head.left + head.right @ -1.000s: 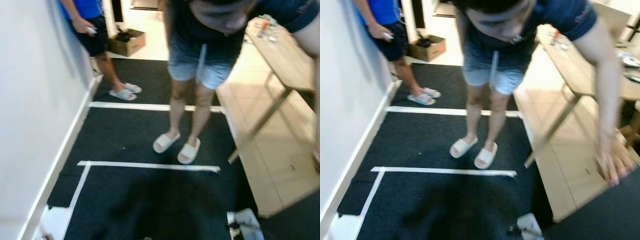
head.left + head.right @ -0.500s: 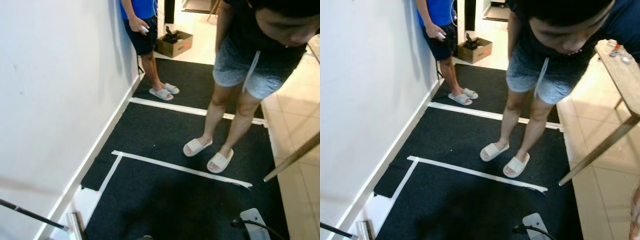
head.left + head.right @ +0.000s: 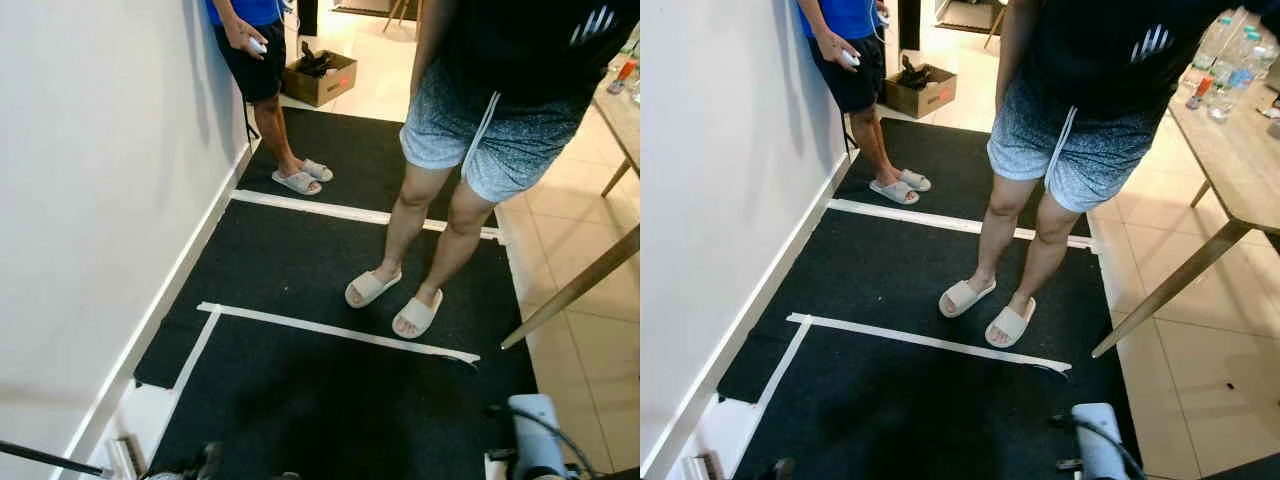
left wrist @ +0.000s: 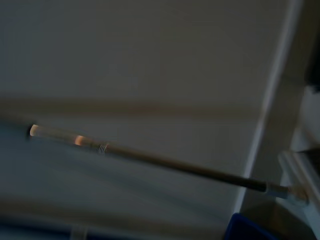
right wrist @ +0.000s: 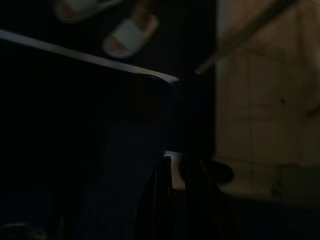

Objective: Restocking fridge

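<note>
No fridge or stock items stand close by. Several plastic bottles (image 3: 1225, 55) stand on a wooden table (image 3: 1240, 170) at the right. My right arm (image 3: 535, 440) hangs low at the bottom right, silver with a black cable. In the dark right wrist view, my right gripper (image 5: 181, 192) points down at the black mat (image 5: 75, 125) beside the tiled floor. The left wrist view faces a white wall (image 4: 150, 60) with a thin dark rod (image 4: 165, 162) running across it.
A person in grey shorts and pale slippers (image 3: 395, 300) stands on the black mat (image 3: 300, 250) just beyond a white tape line (image 3: 330, 328). Another person in blue (image 3: 255, 60) stands by the wall (image 3: 90, 200). A cardboard box (image 3: 320, 78) sits behind.
The camera has swung and steadied. The nearer person has straightened from bending over me and now stands upright. Their feet stay behind the tape line.
</note>
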